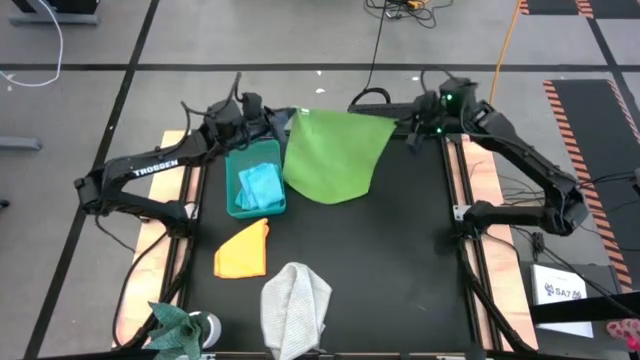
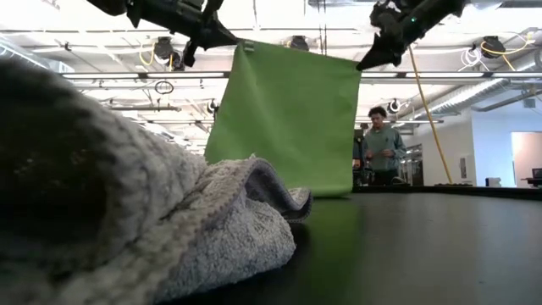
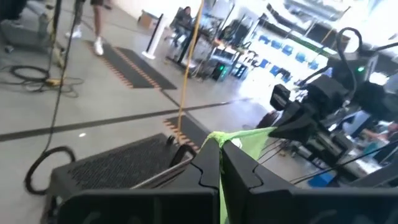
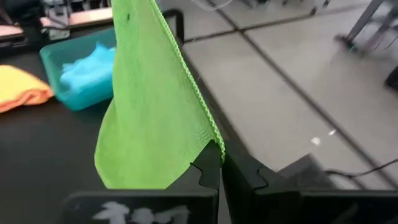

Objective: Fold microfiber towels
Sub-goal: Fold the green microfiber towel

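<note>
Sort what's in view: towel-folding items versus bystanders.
Job:
lime green microfiber towel, held up by left gripper and right gripper
orange-yellow cloth
light grey cloth
light blue cloth

Bystanders:
teal plastic bin
person beyond the table

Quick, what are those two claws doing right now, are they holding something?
Left gripper: closed on one top corner of the lime green towel.
Right gripper: closed on the other top corner.

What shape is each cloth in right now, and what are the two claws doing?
Lime green towel: held up spread by two top corners.
Left gripper: shut on one corner.
Right gripper: shut on the other.
Orange towel: folded, on table.
Grey towel: crumpled heap.
Light blue towel: bunched in teal bin.
</note>
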